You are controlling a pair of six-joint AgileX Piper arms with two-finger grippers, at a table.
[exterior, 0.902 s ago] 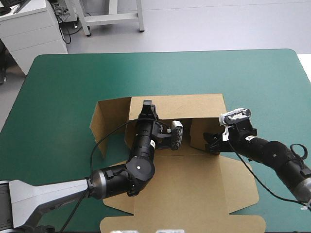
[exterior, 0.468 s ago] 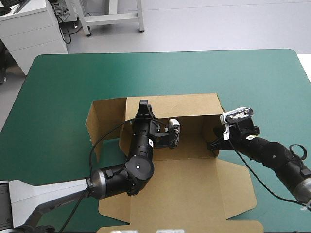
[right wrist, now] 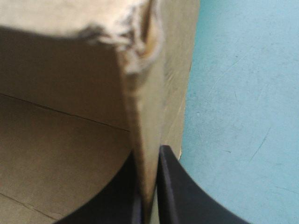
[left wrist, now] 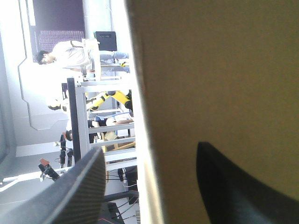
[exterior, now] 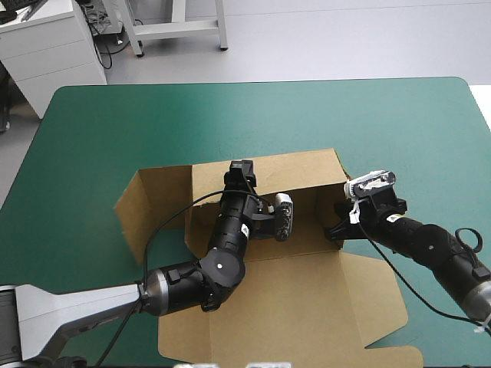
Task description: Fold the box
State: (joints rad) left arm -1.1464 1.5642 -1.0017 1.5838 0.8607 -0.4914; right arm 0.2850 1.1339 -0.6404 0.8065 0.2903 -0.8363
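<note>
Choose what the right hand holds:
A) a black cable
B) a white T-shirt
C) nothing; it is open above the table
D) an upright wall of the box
D: in the right wrist view the right hand has its black fingers all but shut on an upright wall of the box.

— Plenty of room up top: the far stretch of the teal-green counter [exterior: 253,115] lies open, and both flanks too.
— Centre's crowded. The brown cardboard box [exterior: 307,299] has its back wall standing, and the left end effector [exterior: 243,170] straddles it, jaws spread.
— And the right end effector [exterior: 332,230] clamps the right-hand wall. The flat lid's right half lies uncovered.
</note>
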